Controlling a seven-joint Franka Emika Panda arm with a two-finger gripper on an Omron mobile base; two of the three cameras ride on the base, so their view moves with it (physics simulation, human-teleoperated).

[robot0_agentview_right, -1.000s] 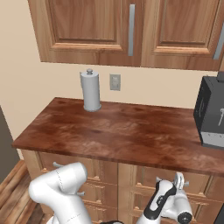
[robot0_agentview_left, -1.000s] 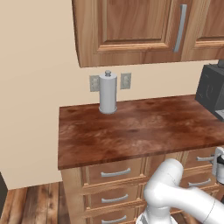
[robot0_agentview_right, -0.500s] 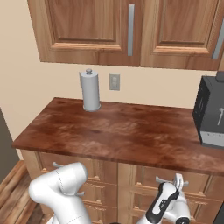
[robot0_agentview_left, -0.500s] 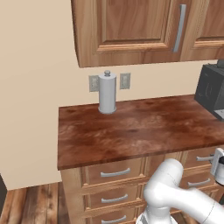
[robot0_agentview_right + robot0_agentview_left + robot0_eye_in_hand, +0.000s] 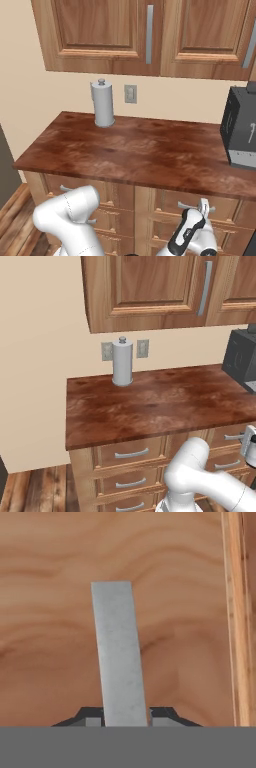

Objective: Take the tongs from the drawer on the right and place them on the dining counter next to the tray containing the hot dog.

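- The tool (image 5: 125,719) is clamping the drawer handle (image 5: 119,652), whose long axis is running toward 12 o'clock across the drawer front (image 5: 50,637) in the hand view.
- The coming pull is likely running straight back.

My claw (image 5: 125,718) clamps a silver handle (image 5: 119,652) whose lower end the edge cuts; my fingertips (image 5: 165,714) barely peek out.

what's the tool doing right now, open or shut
Tool: shut on the silver drawer handle, right against the wooden drawer front.
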